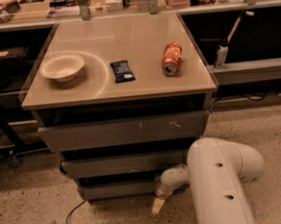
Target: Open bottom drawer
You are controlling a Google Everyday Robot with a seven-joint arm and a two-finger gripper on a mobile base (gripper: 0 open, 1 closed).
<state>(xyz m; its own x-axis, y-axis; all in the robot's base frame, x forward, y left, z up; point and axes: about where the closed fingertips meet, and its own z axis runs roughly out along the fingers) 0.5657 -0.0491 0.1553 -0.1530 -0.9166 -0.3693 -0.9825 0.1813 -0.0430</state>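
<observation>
The bottom drawer is the narrowest, lowest grey front of the cabinet, just above the floor. Above it sit the mid-sized front and the tallest front with white scratch marks. My white arm comes in from the lower right and bends left toward the cabinet's base. My gripper hangs at the right end of the bottom drawer, its pale tip pointing down at the floor just in front of the drawer face.
On the cabinet top lie a white bowl, a dark snack bar and an orange can on its side. A black cable trails on the floor at the lower left. Dark shelving stands on both sides.
</observation>
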